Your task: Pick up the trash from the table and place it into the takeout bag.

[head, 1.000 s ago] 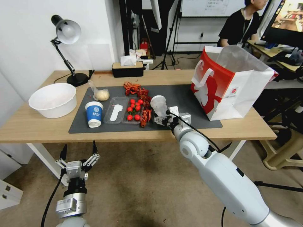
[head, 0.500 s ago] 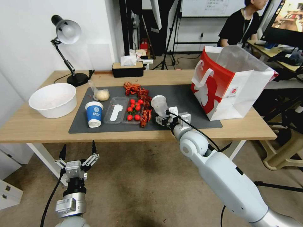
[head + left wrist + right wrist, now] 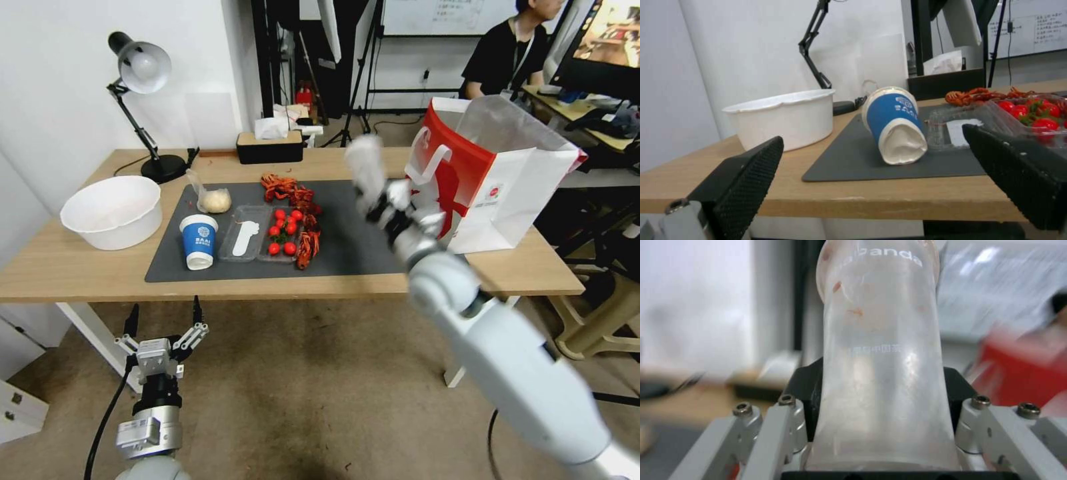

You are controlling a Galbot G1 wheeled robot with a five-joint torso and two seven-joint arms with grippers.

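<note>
My right gripper (image 3: 383, 200) is shut on a clear plastic cup (image 3: 364, 163), held in the air above the right part of the dark mat (image 3: 373, 247) and just left of the red-and-white takeout bag (image 3: 493, 180). The right wrist view shows the cup (image 3: 880, 356) squeezed between the jaws, red bag blurred behind. A blue-white paper cup (image 3: 199, 241) lies on the mat; in the left wrist view the cup (image 3: 896, 126) is on its side. A clear bag with a pale lump (image 3: 215, 199) lies behind it. My left gripper (image 3: 163, 319) is held open in front of the table's (image 3: 67, 267) front edge.
A white bowl (image 3: 113, 211) and a desk lamp (image 3: 141, 73) stand at the table's left. A clear tray of tomatoes (image 3: 280, 235) and red crayfish shells (image 3: 288, 189) lie mid-mat. A black tissue box (image 3: 269, 147) sits at the back.
My right arm has lifted the clear cup off the mat's front and swung it up and right, close to the takeout bag. The left arm has stayed put.
</note>
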